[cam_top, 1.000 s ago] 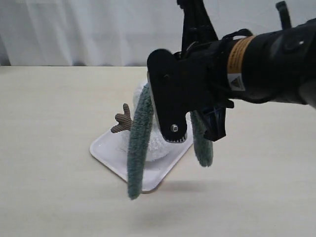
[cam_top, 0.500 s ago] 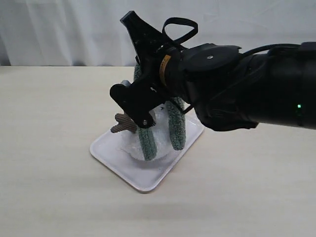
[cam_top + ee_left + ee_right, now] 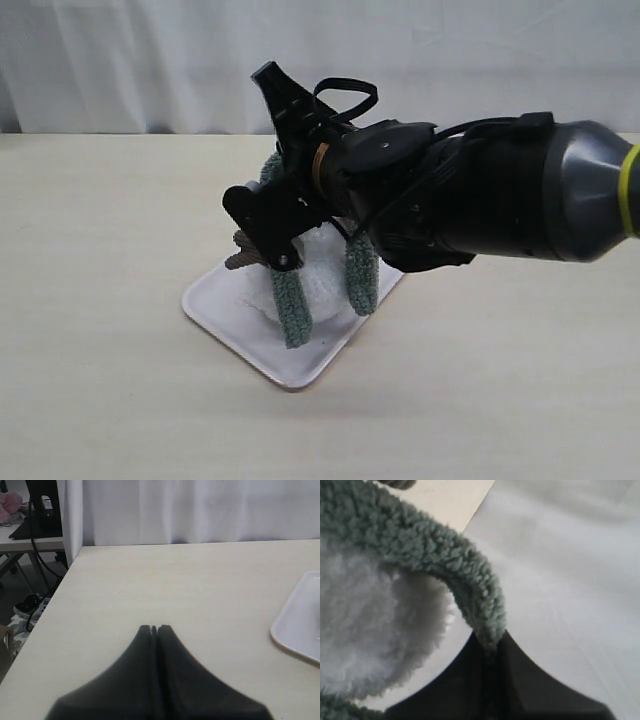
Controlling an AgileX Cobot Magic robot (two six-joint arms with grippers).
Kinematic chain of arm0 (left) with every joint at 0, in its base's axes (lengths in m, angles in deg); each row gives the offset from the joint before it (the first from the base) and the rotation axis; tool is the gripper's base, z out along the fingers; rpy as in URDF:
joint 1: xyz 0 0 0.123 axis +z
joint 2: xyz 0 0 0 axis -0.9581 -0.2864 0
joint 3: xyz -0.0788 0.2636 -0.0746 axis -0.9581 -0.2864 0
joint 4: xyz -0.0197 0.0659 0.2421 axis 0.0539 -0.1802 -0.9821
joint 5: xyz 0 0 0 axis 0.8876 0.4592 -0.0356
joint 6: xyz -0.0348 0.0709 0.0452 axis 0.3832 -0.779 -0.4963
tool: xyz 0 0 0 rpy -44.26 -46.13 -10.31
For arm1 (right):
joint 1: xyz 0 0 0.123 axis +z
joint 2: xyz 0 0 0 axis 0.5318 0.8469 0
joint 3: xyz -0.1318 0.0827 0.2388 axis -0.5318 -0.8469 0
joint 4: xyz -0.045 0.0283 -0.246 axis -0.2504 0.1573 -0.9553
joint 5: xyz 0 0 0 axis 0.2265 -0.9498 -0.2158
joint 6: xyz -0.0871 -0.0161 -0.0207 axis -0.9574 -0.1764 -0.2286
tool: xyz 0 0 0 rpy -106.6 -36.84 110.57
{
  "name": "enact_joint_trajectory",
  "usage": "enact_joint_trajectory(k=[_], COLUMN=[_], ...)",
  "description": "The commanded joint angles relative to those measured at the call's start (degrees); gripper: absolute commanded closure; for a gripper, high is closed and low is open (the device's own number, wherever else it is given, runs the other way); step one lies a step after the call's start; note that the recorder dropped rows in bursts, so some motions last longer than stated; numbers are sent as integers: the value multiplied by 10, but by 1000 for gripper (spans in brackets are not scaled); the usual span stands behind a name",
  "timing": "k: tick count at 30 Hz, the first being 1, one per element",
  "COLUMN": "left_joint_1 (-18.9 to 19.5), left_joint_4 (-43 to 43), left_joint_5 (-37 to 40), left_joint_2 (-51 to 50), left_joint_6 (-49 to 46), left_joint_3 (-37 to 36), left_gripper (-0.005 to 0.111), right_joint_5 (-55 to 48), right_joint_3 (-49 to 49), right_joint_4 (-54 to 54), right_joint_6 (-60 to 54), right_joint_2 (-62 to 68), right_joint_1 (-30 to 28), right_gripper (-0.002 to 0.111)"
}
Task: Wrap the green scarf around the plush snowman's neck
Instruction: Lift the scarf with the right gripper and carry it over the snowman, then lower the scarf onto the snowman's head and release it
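So the right end effector (image 3: 491, 644) is clamped on the scarf (image 3: 291, 305), pinching a fold of it right at its tips. From there the strip arcs away over the fluffy snowman (image 3: 322, 283), which sits directly under it. On the outside camera the scarf is draped over the top of the snowman. Two tails hang down below the end effector with white body showing between them, and the longer one reaches down near the tray (image 3: 225, 312) the plush stands on. One brown twig arm (image 3: 246, 252) pokes out just beside that tail.

The left end effector (image 3: 154, 629) is pressed closed with nothing in it. It's hovering over bare surface (image 3: 175, 580), with the tray's edge off to one side of it.

Progress-wise, I'd say the scarf is on the snowman but only laid over it, not wrapped. The neck is hidden behind the arm, so I can't tell whether the strip sits in the narrowing or up on the head. The tails don't look crossed either.

What's next, my guess: release the scarf right away, with the tails still hanging unlooped. The fuzzy knit looks grabby, so it might tug the light plush over when the end effector pulls off.
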Motion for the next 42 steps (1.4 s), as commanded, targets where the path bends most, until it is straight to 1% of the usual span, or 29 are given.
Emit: enact_joint_trajectory(k=[1, 4, 8, 10, 11, 13, 19, 23, 27, 29, 32, 37, 39, 42], left_joint_1=[-1, -1, -1, -1, -1, -1, -1, -1, -1, -1, -1, -1, -1, -1], left_joint_4=[2, 2, 2, 2, 2, 2, 2, 2, 2, 2, 2, 2, 2, 2], left_joint_5=[-8, -8, -8, -8, -8, -8, -8, -8, -8, -8, -8, -8, -8, -8], left_joint_2=[1, 1, 1, 1, 1, 1, 1, 1, 1, 1, 1, 1, 1, 1], left_joint_6=[0, 0, 0, 0, 0, 0, 0, 0, 0, 0, 0, 0, 0, 0], left_joint_3=[-1, -1, -1, -1, -1, -1, -1, -1, -1, -1, -1, -1, -1, -1], left_gripper=[107, 107, 107, 107, 107, 107, 107, 107, 107, 107, 107, 107, 107, 107], right_joint_5=[0, 13, 16, 14, 6, -10, 0, -4, -4, -4, -16, -45, -49, -52], right_joint_3=[2, 2, 2, 2, 2, 2, 2, 2, 2, 4, 16, 60, 79, 110], right_joint_4=[-6, -6, -6, 14, 27, 51, 99, 99, 108, 135, 204, 317, 373, 506], right_joint_6=[60, 68, 125, 178, 205, 250, 313, 442, 511, 519, 519, 517, 497, 440], right_joint_2=[3, 3, 3, 3, 3, 3, 3, 3, 2, 1, 1, 1, 1, 1], right_joint_1=[-3, -3, -13, -20, -23, -23, -23, -23, -23, -23, -23, -23, -27, -43], right_gripper=[96, 80, 56, 48, 46, 46, 46, 46, 46, 46, 46, 46, 46, 46])
